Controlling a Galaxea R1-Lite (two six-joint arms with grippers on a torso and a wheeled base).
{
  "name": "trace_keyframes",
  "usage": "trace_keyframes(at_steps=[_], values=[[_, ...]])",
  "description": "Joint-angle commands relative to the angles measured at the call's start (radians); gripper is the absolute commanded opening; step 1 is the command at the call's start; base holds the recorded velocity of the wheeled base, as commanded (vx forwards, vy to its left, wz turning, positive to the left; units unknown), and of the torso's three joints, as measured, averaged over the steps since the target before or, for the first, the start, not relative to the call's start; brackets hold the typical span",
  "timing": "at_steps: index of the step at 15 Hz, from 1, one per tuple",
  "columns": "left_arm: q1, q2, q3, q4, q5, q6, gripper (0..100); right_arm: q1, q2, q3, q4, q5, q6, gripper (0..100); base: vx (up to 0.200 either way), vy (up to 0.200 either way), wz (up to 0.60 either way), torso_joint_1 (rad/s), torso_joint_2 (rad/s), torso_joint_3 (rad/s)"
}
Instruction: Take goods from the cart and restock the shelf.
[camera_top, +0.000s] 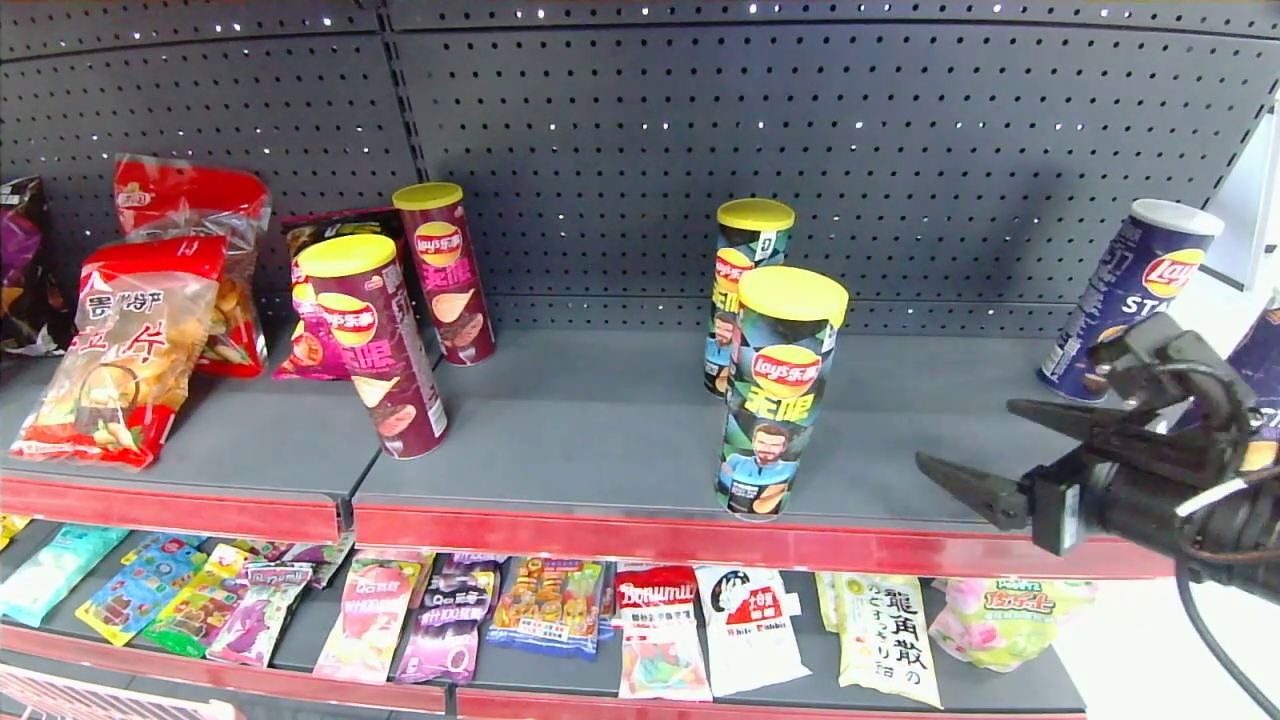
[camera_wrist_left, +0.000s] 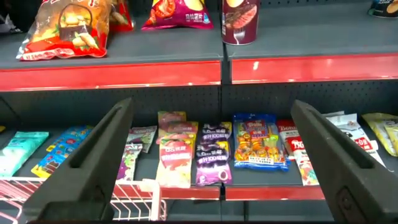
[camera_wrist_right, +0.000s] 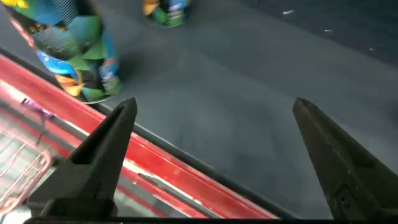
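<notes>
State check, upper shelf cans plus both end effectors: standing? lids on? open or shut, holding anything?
right end effector: open, empty
left end effector: open, empty
front teal can: upright, yellow lid on
rear teal can: upright, yellow lid on
front maroon can: standing, yellow lid on
rear maroon can: standing, yellow lid on
blue can: standing, white lid on

We see a grey shelf (camera_top: 600, 420) with a red front edge carrying red snack bags (camera_top: 130, 350) at left, two maroon cans (camera_top: 375, 345), two yellow-lidded cans (camera_top: 780, 390), and a blue can (camera_top: 1130, 300) at right.
</notes>
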Motion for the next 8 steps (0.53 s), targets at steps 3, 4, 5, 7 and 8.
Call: trace_keyframes(at_steps=[3,4,5,7,8], values=[[0.000,0.000,0.000,-0.001,0.000,0.000,100,0.062,0.182,-0.021,-0.036,-0.017,-0.006,100,0.000,0.000,0.00,0.000,0.00,0.000],[0.000,0.000,0.000,-0.001,0.000,0.000,100,0.062,0.205,-0.027,-0.058,-0.020,-0.009,100,0.000,0.000,0.00,0.000,0.00,0.000],[0.000,0.000,0.000,-0.001,0.000,0.000,100,0.062,0.242,-0.035,-0.091,-0.048,-0.018,100,0.000,0.000,0.00,0.000,0.00,0.000],[0.000,0.000,0.000,-0.002,0.000,0.000,100,0.062,0.270,-0.043,-0.113,-0.069,-0.025,100,0.000,0.000,0.00,0.000,0.00,0.000],[0.000,0.000,0.000,-0.002,-0.002,0.000,100,0.065,0.299,-0.066,-0.130,-0.074,-0.030,100,0.000,0.000,0.00,0.000,0.00,0.000]])
